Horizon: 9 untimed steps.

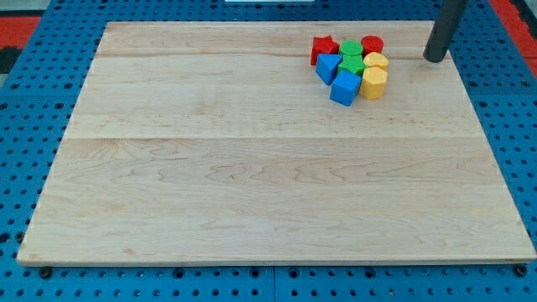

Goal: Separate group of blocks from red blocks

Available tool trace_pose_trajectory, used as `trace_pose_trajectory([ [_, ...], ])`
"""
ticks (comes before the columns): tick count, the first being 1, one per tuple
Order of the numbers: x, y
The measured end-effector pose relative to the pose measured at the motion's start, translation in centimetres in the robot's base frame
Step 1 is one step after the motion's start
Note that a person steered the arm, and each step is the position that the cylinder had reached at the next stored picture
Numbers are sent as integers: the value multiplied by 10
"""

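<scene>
A tight cluster of blocks sits near the board's top right. A red star-like block [324, 47] is at its top left and a red round block [372, 45] at its top right. Between them is a green round block [351, 49], with another green block [353, 65] below it. A blue block [327, 67] and a blue cube [344, 88] lie at the lower left. Two yellow blocks [376, 61] [373, 83] lie at the right. My tip [435, 59] rests on the board to the right of the cluster, apart from it.
The wooden board [252, 168] lies on a blue pegboard table [25, 126]. The board's top edge runs just above the cluster. The dark rod rises toward the view's top right.
</scene>
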State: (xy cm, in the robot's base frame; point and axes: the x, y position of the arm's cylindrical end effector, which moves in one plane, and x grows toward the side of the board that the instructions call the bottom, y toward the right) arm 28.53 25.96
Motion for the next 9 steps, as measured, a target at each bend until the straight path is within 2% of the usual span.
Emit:
trace_pose_trajectory([
  [9, -10, -7],
])
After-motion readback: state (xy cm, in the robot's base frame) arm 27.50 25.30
